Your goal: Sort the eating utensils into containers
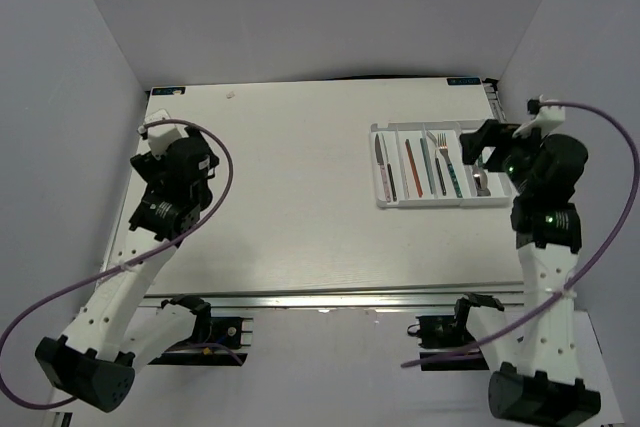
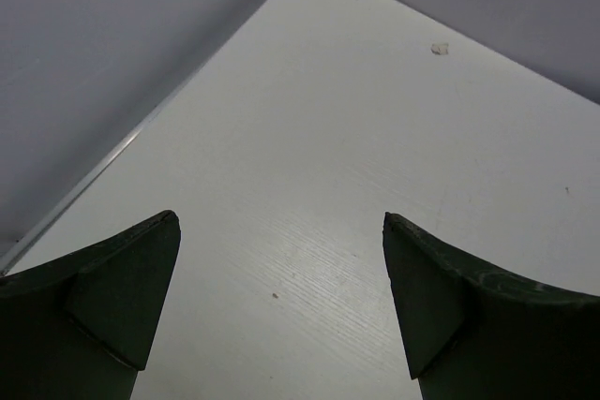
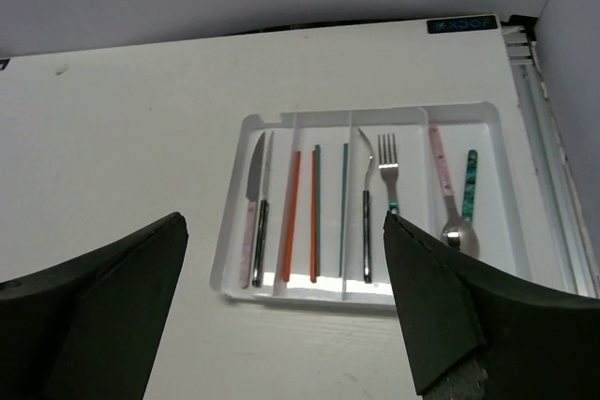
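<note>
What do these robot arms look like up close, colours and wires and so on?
The left arm and right arm match: white perforated link segments, black rounded joint housings, and a purple cable looping alongside each. Small green lights glow on the right arm. The left gripper and right gripper each end in two dark, matte, wedge-shaped fingers.

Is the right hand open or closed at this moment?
Open. In the right wrist view, the right hand has its two fingers wide apart, and nothing is held between them.
</note>
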You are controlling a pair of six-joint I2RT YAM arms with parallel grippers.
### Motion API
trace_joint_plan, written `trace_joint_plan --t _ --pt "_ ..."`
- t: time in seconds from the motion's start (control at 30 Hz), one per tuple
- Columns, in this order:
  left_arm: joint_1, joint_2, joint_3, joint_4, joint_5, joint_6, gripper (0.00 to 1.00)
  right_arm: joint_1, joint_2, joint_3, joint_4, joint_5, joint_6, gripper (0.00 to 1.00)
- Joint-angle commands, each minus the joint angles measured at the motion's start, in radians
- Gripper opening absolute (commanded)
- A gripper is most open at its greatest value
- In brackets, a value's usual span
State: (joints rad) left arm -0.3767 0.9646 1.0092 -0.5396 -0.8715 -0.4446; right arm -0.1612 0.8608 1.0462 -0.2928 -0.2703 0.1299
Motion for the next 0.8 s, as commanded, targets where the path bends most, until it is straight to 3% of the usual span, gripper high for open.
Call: trace_joint_plan --t 0.0,0.1,0.3,0.77 --pt "0.004 -0.101 -0.004 0.013 -0.104 0.039 0.98 0.095 -0.142 -0.080 -0.023 0.098 -0.001 0.89" --pt "0.004 -0.200 -0.047 0.027 -0.110 0.047 0.98 0.202 -0.238 -0.084 -0.089 0.189 -0.003 0.89" --pt "0.004 -0.361 -0.159 0.061 -0.053 0.055 0.98 0.232 -0.356 -0.117 -0.238 0.206 -0.027 0.89" --pt "0.004 -0.368 -0.218 0.029 -0.061 0.046 0.98 0.232 -0.364 -0.173 -0.250 0.198 -0.009 0.89"
